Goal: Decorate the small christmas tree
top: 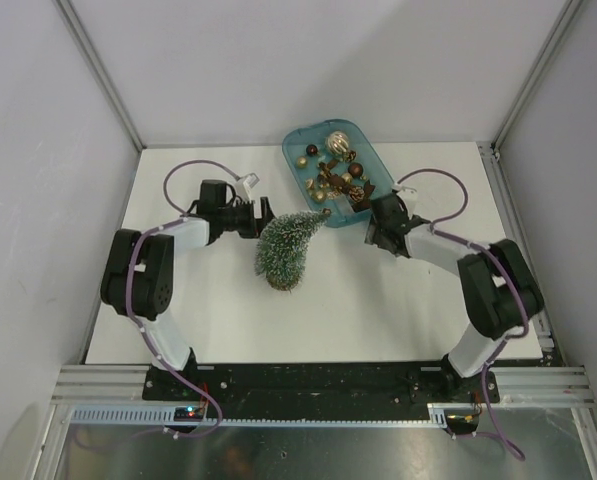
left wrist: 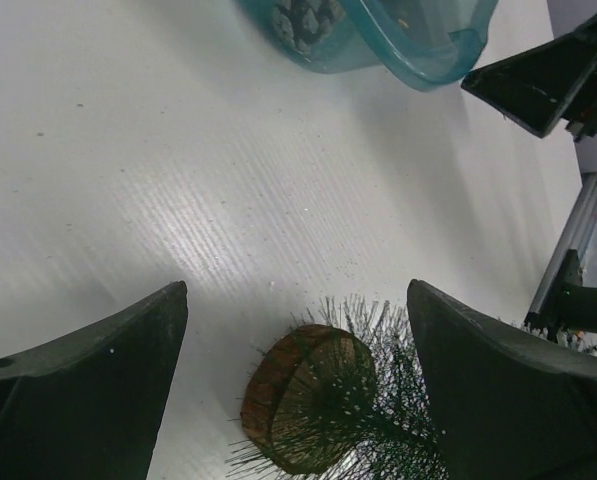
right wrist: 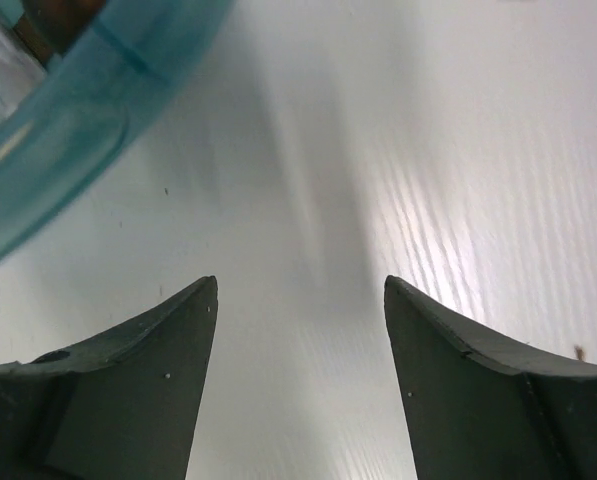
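The small christmas tree (top: 288,250) stands mid-table, dark green with frosted tips, its tip leaning toward the tray. In the left wrist view its round brown base (left wrist: 303,395) and lower bristles lie between my fingers. My left gripper (top: 263,215) (left wrist: 296,290) is open, at the tree's upper left side, with no visible grip on it. My right gripper (top: 376,222) (right wrist: 300,285) is open and empty, low over the white table just by the tray's near edge. Ornaments (top: 336,170) in gold, brown and silver lie in the teal tray (top: 363,135).
The teal tray (left wrist: 428,60) (right wrist: 68,150) sits at the back centre, right behind the tree. A pinecone (left wrist: 303,18) shows through its wall. The right arm's dark fingers (left wrist: 553,80) show at the left wrist view's top right. White walls enclose the table.
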Robot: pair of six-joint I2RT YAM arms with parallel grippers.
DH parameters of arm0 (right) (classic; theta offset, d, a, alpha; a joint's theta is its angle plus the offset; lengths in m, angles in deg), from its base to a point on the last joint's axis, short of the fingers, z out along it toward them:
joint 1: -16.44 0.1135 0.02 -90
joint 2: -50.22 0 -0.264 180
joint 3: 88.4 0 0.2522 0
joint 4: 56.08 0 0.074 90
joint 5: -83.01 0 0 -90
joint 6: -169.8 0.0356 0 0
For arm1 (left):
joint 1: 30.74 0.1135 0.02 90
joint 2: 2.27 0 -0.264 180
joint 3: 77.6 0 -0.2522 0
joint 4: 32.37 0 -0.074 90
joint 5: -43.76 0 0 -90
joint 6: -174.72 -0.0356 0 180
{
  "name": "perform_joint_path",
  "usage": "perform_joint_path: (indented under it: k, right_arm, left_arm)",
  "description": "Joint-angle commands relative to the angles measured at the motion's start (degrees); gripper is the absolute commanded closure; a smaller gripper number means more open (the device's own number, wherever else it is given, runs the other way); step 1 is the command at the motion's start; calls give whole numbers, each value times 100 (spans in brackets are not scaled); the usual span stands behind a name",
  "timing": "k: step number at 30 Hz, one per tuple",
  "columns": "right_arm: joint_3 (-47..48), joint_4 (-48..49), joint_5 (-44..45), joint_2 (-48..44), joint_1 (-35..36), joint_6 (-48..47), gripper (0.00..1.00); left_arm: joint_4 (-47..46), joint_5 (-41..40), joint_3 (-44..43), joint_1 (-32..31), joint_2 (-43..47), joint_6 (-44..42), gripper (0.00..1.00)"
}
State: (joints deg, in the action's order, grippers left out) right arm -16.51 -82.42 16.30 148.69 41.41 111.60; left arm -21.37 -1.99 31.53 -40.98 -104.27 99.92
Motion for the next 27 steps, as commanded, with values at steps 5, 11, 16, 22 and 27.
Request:
perform_joint_path:
  k: [5,11,16,22,27]
  right_arm:
    - [-229,391,117,-1824,78,-103,25]
    - [592,1171,-609,-1318,180,-552,22]
    - [1427,1515,-991,-272,313,-713,22]
    - [2091,1430,-1245,724,361,-667,23]
    - [2203,909,-1129,992,484,-631,24]
  left_arm:
    - [-491,460,243,-337,-89,155,6]
    - [-520,577,405,-481,-134,116,6]
    - [-523,672,497,-491,-212,23,7]
    - [-522,806,634,-489,-316,-97,8]
    - [-519,906,759,-490,-342,-185,9]
